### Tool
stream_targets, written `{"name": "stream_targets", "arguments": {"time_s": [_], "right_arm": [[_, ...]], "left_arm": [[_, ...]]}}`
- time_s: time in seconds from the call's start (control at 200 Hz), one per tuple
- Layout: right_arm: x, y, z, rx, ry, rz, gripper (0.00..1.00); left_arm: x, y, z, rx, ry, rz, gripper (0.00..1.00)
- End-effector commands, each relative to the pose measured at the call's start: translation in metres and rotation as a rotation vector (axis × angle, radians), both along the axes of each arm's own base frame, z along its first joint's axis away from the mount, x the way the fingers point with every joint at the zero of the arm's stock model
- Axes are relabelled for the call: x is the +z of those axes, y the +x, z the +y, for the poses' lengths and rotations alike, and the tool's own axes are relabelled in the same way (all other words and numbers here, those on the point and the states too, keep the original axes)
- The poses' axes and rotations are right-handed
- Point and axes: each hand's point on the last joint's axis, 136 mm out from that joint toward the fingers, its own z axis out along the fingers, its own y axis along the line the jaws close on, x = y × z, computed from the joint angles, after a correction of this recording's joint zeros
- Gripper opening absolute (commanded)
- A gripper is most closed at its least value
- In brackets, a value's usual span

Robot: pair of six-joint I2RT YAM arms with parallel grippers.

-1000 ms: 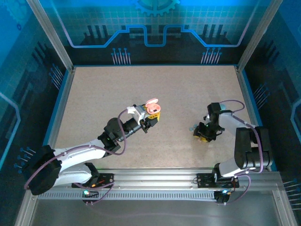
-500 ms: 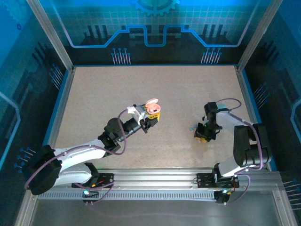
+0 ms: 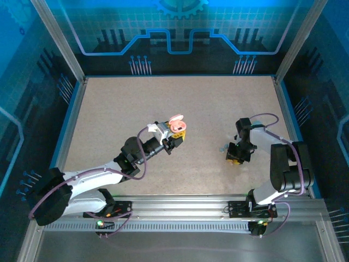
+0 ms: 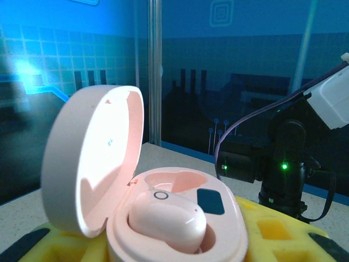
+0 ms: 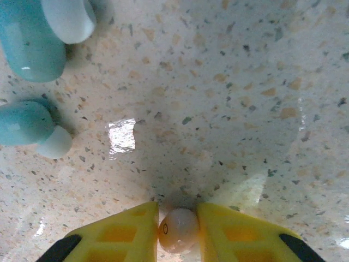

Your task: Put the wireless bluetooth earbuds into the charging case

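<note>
The left gripper (image 3: 177, 134) is seen clamped on the pink charging case (image 4: 87, 164), which is held off the table (image 3: 207, 103) with its lid swung up; nothing here has shifted since a second ago. One pink earbud (image 4: 166, 218) is seated in the case's near well, and the well behind it lies bare. Well to the right of the case, two teal earbuds (image 5: 27, 43) are left lying on the table, close together. Just beyond them, farther right of the case, the right gripper (image 5: 178, 218) is pressed down at the table, and its wrist has been drawn slightly toward the case since the earlier frame. Its yellow fingers (image 5: 120, 234) are now closed in on a whitish earbud (image 5: 178, 230), which is pinched between them, low at the table surface.
</note>
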Motion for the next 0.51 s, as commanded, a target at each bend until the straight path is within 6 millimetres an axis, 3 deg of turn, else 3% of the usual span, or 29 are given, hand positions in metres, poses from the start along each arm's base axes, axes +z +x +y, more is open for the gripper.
{"name": "stream_targets", "arguments": {"time_s": [0.0,0.275,0.39,0.5], "right_arm": [[-0.006,0.003,0.002,0.02,-0.023,0.007,0.22],[0.005,0.007,0.011,0.05,-0.004,-0.023,0.18],[0.024,0.01,0.021,0.056,0.044,-0.076,0.17],[0.055,0.018,0.041,0.083,0.155,-0.172,0.17]], "left_arm": [[0.003,-0.003,-0.002,-0.015,-0.032,-0.005,0.38],[0.003,-0.003,-0.001,-0.009,-0.03,-0.007,0.38],[0.002,-0.002,-0.001,-0.007,-0.024,-0.005,0.38],[-0.002,-0.001,0.0,0.001,-0.014,-0.002,0.38]]}}
